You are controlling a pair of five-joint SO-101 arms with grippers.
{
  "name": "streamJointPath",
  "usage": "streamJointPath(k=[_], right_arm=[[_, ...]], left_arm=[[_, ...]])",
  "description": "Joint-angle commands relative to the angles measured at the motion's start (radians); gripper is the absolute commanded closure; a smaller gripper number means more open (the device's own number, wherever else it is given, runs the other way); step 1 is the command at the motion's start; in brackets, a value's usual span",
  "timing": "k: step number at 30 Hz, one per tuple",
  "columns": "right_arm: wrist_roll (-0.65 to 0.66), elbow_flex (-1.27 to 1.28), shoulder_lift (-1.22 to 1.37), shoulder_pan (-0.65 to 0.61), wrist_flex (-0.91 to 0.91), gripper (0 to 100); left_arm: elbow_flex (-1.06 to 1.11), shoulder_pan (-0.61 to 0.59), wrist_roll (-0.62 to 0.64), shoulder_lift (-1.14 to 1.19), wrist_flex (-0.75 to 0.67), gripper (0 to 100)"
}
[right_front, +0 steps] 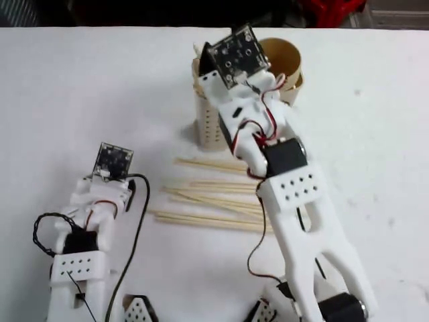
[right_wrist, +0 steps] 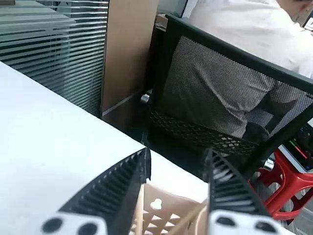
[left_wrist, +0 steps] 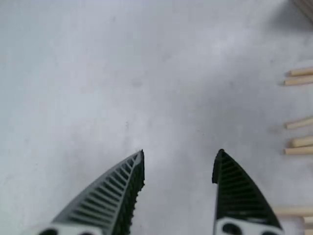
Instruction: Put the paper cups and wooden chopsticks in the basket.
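Across the white surface (right_front: 80, 87) in the high view, I see the wooden chopsticks (right_front: 214, 201) lying loose in a scattered bundle between my two arms, roughly side by side. The basket (right_front: 209, 124), pale with perforated walls, stands upright past them, toward the far edge. The right arm (right_front: 288, 181) is extended over the chopsticks, its wrist above the basket. Brown paper cups (right_front: 285, 64), nested together, show just beyond that wrist, close against the basket. I cannot tell whether they sit inside it. The left arm (right_front: 94, 208) is near the close edge, well apart from the basket.

On the left wrist view, the left fingers (left_wrist: 117, 196) are spread apart with nothing between them, over bare surface. Several chopstick ends lie off to one side, clear of the fingers.

On the right wrist view, the right fingers (right_wrist: 117, 191) also stand apart, gripping nothing, directly above the basket's open rim. A black mesh chair (right_wrist: 220, 107) stands beyond the surface's far edge.
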Motion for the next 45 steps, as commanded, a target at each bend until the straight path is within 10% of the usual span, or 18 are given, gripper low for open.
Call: streamJointPath(k=[1,14,22,45], right_arm=[[0.018,0.04,-0.14,0.025,0.085,82.5],[0.374,0.12,-0.24,0.081,0.935,87.3],[0.631,0.566,-0.133,0.214,0.478,87.2],[0.643,0.592,0.383,0.338,-0.17,87.5]], left_arm=[[-0.008,0.013,-0.009,-0.015,-0.026,77],[-0.008,0.013,-0.009,-0.015,-0.026,77],[-0.008,0.013,-0.009,-0.015,-0.026,77],[-0.006,0.013,-0.009,-0.015,-0.026,77]])
